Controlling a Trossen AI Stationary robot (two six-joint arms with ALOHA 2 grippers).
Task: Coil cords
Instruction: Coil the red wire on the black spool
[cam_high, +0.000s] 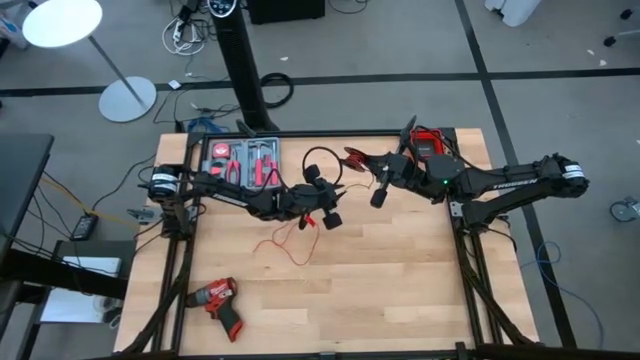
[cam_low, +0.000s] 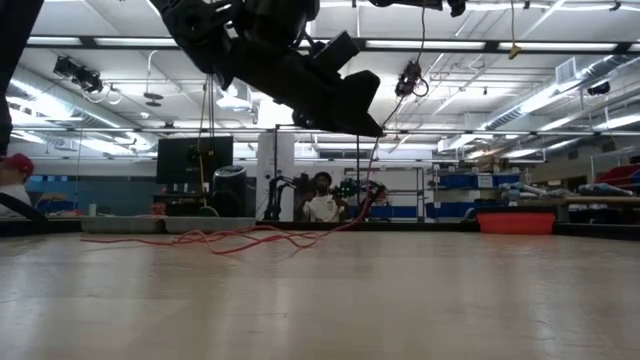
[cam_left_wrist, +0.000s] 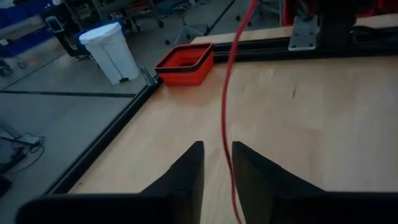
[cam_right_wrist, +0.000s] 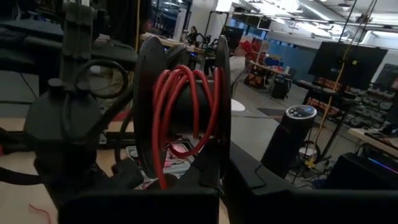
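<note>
High view: the left end effector (cam_high: 322, 205) hangs mid-surface over the loose red wire (cam_high: 290, 243), which trails in slack loops toward the drill (cam_high: 221, 300). The right end effector (cam_high: 372, 175) holds a spool (cam_high: 356, 157) already wound with red.

Low view: the wire (cam_low: 225, 240) lies limp on the surface (cam_low: 400, 300); it looks light, soft and prone to tangle.

Left wrist view: the wire (cam_left_wrist: 229, 106) runs between the fingers (cam_left_wrist: 186, 171), which stand a little apart, not pinching it. A grip close to the spool seems best.

Right wrist view: the fingers are clamped on the spool (cam_right_wrist: 180, 118), red turns (cam_right_wrist: 180, 106) wrapped around its core.
</note>
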